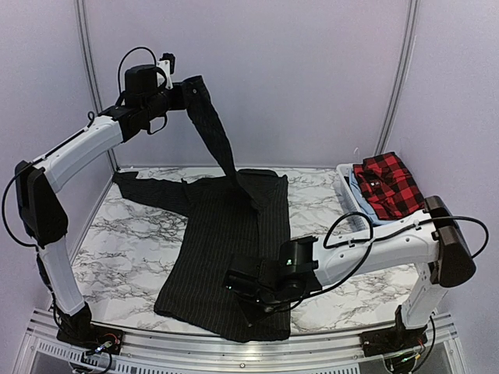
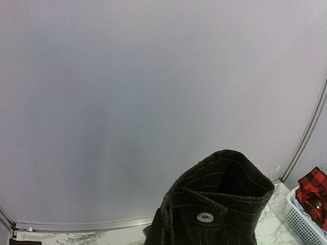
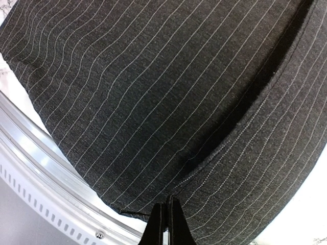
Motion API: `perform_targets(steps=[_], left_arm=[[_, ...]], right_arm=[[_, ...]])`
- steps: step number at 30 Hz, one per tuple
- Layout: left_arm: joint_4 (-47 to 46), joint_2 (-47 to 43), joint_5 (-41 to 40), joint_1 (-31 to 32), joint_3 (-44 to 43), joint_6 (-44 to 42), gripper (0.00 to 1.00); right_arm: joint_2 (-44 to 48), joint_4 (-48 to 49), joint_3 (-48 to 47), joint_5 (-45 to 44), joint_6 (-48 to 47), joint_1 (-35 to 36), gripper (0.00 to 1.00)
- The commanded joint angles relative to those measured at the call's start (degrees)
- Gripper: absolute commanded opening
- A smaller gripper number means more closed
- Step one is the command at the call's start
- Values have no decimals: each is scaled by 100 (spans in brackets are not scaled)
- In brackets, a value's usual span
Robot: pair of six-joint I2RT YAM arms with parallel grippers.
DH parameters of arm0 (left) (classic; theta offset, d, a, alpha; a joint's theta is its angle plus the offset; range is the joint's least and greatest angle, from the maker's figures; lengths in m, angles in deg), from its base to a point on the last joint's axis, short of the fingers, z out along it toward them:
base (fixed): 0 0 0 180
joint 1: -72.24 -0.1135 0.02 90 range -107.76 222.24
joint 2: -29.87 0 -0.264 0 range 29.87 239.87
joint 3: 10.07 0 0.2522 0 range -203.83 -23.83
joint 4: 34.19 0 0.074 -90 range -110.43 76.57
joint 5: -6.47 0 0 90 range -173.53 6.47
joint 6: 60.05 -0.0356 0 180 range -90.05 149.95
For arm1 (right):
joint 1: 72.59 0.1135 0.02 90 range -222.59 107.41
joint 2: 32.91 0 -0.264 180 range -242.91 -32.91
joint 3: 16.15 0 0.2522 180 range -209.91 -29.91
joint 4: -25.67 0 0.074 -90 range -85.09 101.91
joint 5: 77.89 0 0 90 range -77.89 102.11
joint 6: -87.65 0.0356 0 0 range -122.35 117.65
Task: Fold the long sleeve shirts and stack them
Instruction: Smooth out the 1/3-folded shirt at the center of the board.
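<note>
A black pinstriped long sleeve shirt (image 1: 226, 241) lies spread on the marble table (image 1: 132, 234). One sleeve (image 1: 209, 128) rises steeply off it to my left gripper (image 1: 182, 92), high at the back left and shut on the cuff. In the left wrist view only the buttoned cuff (image 2: 214, 204) shows; the fingers are hidden. My right gripper (image 1: 234, 282) is low over the shirt's near hem. Its fingers (image 3: 159, 224) are pressed together on a fold of the pinstriped cloth (image 3: 153, 102). A red-and-black checked shirt (image 1: 387, 185) lies folded in the basket at the right.
The white lattice basket (image 1: 344, 174) stands at the table's right edge and also holds some pale blue cloth. The table's metal front rail (image 3: 46, 168) runs just past the hem. Plain walls close in the back and sides.
</note>
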Motion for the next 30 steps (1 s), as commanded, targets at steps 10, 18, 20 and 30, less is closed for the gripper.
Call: perform_targets(steps=[10,18,20,30], left_arm=[[-175,173,73,-71,7,66,0],[-188,129,65,-84,-13,34,0],[-220,80,102,-80,9,48,0],[-425,-76,95,-85,257,96,0]], right_arm=[[-276,611,17,496,-290,-154,0],[-355,857,116,688,-421,-238,0],[-347,896,171,689,-424,-246,0],[-300,1106,350,1002,-482,-252,0]])
